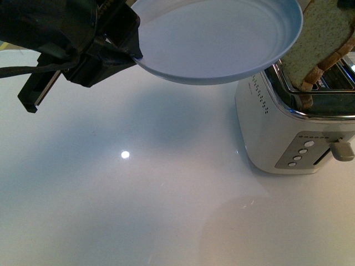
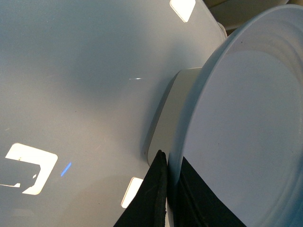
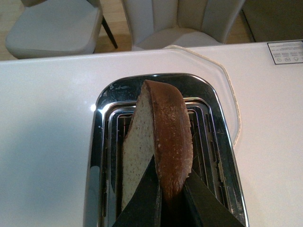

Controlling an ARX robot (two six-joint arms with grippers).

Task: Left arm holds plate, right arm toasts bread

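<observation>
**A:** What does the front view give that the wrist views don't?

**B:** The whole layout. One plate (image 1: 222, 39) is held clear of the table (image 1: 138, 210) at twelve o'clock. The left gripper (image 1: 135, 52) is clamped on the plate's rim at ten o'clock. One toaster (image 1: 277, 133) stands at three o'clock, with four round buttons (image 1: 304, 151) and one lever (image 1: 344, 151) on its face (no other view shows those).

**A:** And the bread?

**B:** One slice, the bread (image 1: 321, 44), at two o'clock. It is tilted, with its lower end at the toaster's top opening. What holds it is out of that view.

**A:** Does the right wrist view show what holds it?

**B:** Yes, the right gripper (image 3: 171, 182). Its two fingers (image 3: 142, 203) press on the slice's two faces, over the chrome top and its slots (image 3: 208, 151) (two, as far as the slice lets me see). I can't tell how deep the slice sits. Two chairs (image 3: 52, 28) stand beyond the table's far edge, and only this view shows them.

**A:** What about the left wrist view?

**B:** It shows two black fingers closed on the plate's rim, one on each side. The toaster's white body sits just behind the plate.
</observation>
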